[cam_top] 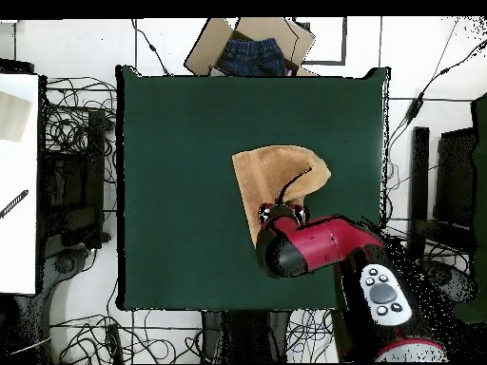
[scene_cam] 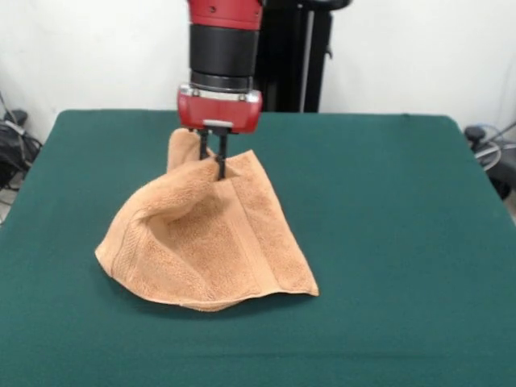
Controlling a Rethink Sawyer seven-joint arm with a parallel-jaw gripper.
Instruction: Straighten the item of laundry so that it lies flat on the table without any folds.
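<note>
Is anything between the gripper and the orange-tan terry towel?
Nothing: in the front view the gripper is shut on a raised fold of the orange-tan terry towel.

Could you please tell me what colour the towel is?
Light orange-tan towel, seen best in the front view.

white wall (scene_cam: 419, 56) | cables on floor (cam_top: 81, 133) | cardboard box (cam_top: 204, 52)

Both views are evenly and brightly lit by diffuse light; no hard glare is seen. In the front view a soft, narrow shadow is cast under the lower edge of the towel (scene_cam: 214, 242) onto the table (scene_cam: 403, 242). The white wall at the top is slightly washed out. Mild softness is seen throughout; the overhead view is grainier.
</note>
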